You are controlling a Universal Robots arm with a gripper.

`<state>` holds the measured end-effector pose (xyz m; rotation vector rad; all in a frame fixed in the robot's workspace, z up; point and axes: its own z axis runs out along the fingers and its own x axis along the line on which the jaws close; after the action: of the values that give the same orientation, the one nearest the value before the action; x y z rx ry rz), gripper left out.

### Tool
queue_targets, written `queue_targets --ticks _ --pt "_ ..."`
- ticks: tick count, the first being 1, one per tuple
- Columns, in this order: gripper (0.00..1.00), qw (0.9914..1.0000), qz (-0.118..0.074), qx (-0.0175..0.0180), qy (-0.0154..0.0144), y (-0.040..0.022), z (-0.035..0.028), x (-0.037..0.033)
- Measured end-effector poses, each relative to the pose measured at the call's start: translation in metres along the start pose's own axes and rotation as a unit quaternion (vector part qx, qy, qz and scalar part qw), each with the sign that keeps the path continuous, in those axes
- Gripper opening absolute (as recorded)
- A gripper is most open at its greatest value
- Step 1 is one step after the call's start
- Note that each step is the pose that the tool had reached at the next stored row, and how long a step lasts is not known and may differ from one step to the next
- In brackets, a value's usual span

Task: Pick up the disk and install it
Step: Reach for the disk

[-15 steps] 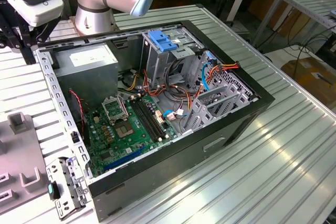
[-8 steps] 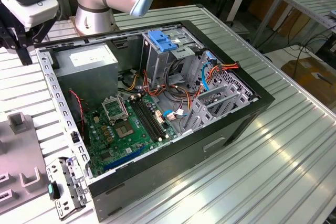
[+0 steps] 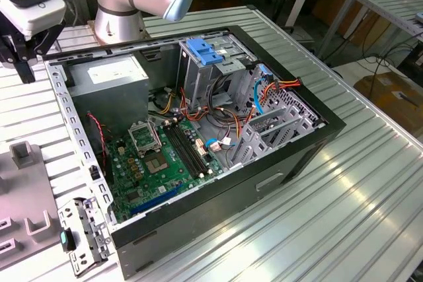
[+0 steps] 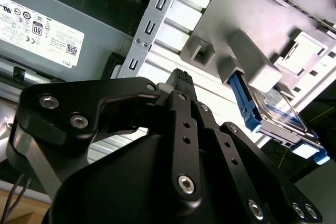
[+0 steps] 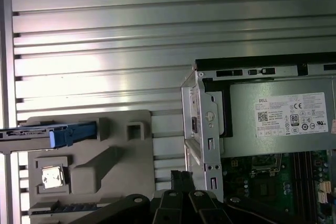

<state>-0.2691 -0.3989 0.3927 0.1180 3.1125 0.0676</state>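
The disk (image 4: 275, 111), grey metal in a bright blue carrier, stands on edge in a slot of a grey fixture plate (image 4: 247, 51) on the table beside the computer case. In the first wrist view the disk (image 5: 31, 134) shows edge-on, with its blue handle (image 5: 73, 134) pointing toward the case. My gripper (image 4: 181, 77) hangs above the table between the fixture and the case wall, apart from the disk. Its black fingers meet at the tips and hold nothing. The same shut tips (image 5: 178, 176) sit over the bare table near the case corner.
The open computer case (image 3: 291, 156) lies on the ribbed aluminium table (image 3: 370, 196), with a motherboard (image 3: 165, 156), a labelled grey power supply (image 3: 109, 74) and a silver drive cage with a light-blue latch (image 3: 201, 51). The arm's base (image 3: 122, 4) stands behind. A small bracket (image 3: 82, 236) lies by the fixture (image 3: 20, 189).
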Motion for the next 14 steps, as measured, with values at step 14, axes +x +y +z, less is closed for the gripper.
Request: queue_targets --ticks 14 --pt "0.11 1.00000 0.000 0.0000 0.0000 -0.0008 -0.0002 0.0104"
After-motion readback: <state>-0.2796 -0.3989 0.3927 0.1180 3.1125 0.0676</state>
